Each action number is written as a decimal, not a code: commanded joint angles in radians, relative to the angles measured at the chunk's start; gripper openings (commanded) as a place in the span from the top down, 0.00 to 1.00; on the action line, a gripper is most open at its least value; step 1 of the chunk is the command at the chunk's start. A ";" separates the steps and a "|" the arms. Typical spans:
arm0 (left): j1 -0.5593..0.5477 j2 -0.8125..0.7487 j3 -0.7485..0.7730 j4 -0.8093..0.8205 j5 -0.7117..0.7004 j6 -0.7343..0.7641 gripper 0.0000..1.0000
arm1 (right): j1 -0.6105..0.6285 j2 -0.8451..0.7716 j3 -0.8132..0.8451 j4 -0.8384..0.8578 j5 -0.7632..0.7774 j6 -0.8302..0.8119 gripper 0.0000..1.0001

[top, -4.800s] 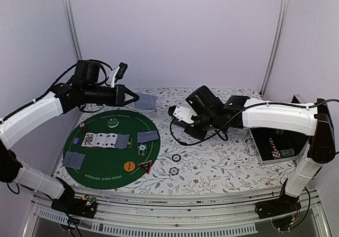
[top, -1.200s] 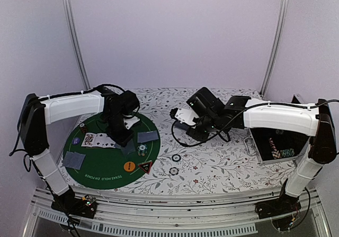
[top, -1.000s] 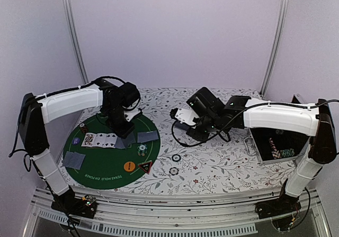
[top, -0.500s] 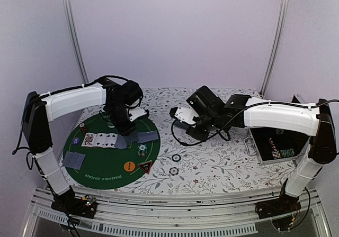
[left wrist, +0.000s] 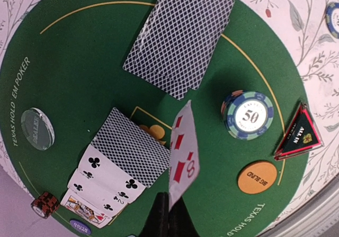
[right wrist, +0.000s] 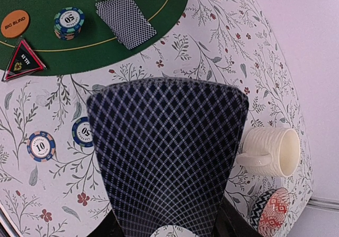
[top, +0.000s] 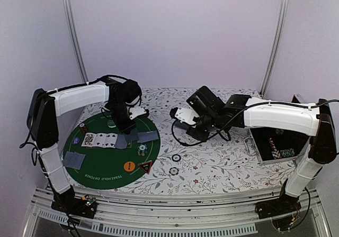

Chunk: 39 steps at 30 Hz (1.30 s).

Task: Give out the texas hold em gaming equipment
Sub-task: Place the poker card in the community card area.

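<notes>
The left arm was up at the back of the counter [top: 212, 168] a few seconds ago, dipped to the row of cards [left wrist: 114, 168] on the green mat [top: 92, 168], and is now low over the mat. Its fingers [left wrist: 162, 216] are closed tight on the bottom edge of 1 red card [left wrist: 183, 152], an 8, held upright above the felt. So that card is not dealt yet; I'd say the arm is still picking its spot.

The right arm has hardly stirred. Its fingers [top: 181, 118] grip a stack of grey-blue-backed cards [right wrist: 167, 157] over the middle of the counter, well apart from the left arm.

On the mat, two overlapping face-down cards lie near the far right rim. A chip stack [left wrist: 248, 115], an orange disc [left wrist: 257, 177] and a triangular marker [left wrist: 299, 139] crowd the right side, the marker at the very edge. A clear disc [left wrist: 37, 128] sits on the opposite side of the mat from them. Bare green shows between the row and the face-down cards, and that looks the easiest room to set a card down.

Off the mat, 2 loose chips [right wrist: 41, 146] lie on the flowered cloth. A cream mug [right wrist: 270, 152] and a small patterned dish [right wrist: 270, 210] sit close under the right arm, so that arm has little room to swing toward them
</notes>
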 commanded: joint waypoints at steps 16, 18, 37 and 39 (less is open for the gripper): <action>-0.017 -0.003 -0.056 -0.038 0.021 0.054 1.00 | -0.001 -0.031 0.017 -0.003 0.006 0.017 0.54; -0.021 -0.008 -0.054 -0.036 0.019 0.054 1.00 | -0.002 -0.028 0.021 -0.005 0.006 0.017 0.54; -0.032 -0.007 -0.090 0.009 0.002 0.107 1.00 | -0.001 -0.028 0.024 -0.011 0.003 0.028 0.54; -0.033 -0.005 -0.097 0.015 -0.025 0.112 1.00 | -0.001 -0.029 0.020 -0.011 0.002 0.030 0.54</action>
